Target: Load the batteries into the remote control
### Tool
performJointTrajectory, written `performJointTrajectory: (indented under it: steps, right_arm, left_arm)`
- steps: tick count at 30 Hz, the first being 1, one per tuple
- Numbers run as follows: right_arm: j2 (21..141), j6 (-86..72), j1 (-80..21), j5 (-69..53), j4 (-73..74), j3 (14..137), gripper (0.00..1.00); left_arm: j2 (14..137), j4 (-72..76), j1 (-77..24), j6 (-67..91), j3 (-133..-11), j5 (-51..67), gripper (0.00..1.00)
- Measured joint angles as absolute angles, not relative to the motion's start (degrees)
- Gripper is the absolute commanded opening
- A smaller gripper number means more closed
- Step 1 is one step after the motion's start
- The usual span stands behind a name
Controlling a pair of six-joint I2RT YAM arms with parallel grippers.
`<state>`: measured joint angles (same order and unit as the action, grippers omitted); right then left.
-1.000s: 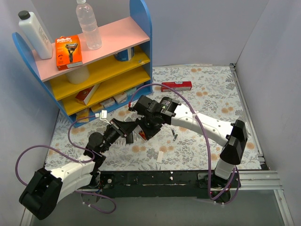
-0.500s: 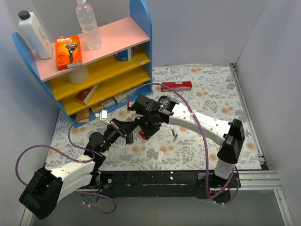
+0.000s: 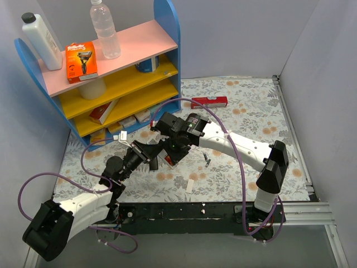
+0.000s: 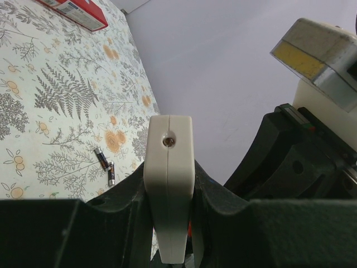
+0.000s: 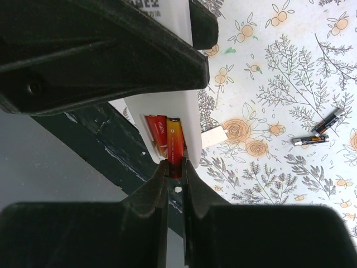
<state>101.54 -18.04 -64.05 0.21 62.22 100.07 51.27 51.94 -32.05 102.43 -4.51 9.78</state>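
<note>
My left gripper (image 3: 152, 154) is shut on a white remote control (image 4: 169, 167) and holds it above the mat. In the right wrist view the remote (image 5: 167, 103) shows its open battery compartment, with one red battery (image 5: 158, 131) lying inside. My right gripper (image 5: 175, 166) is shut on a red-orange battery (image 5: 174, 142), whose far end sits in the compartment next to the red one. Two dark batteries (image 5: 321, 131) lie loose on the mat; they also show in the left wrist view (image 4: 105, 163) and the top view (image 3: 206, 160).
A small white battery cover (image 3: 190, 185) lies on the mat near the front edge. A red box (image 3: 209, 102) lies at the back. A blue shelf unit (image 3: 111, 72) with bottles and boxes stands at the back left. Grey walls close in the sides.
My right arm has shifted slightly left, keeping its gripper at the remote. The left arm and the remote have hardly moved.
</note>
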Motion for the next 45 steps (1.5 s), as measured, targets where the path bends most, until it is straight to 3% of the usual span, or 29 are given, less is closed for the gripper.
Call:
performJointTrajectory:
  steps: [30, 35, 37, 45]
  right_arm:
    - [101.7, -16.4, -64.5, -1.8, 62.5, 103.0, 0.30]
    - [98.0, -9.0, -64.5, -3.8, 59.5, 101.8, 0.34]
    - [94.3, -4.4, -64.5, -4.9, 58.2, 100.3, 0.42]
    - [81.1, 16.0, -64.6, -10.0, 55.6, 91.1, 0.46]
  left_arm:
    - [48.9, 44.8, -32.1, 111.3, -4.8, 6.8, 0.00]
    - [48.1, 42.1, -32.1, 112.0, -5.5, 8.2, 0.00]
    - [47.5, 40.5, -32.1, 111.9, -6.5, 9.1, 0.00]
    - [44.2, 34.7, -32.1, 111.8, -11.1, 14.1, 0.00]
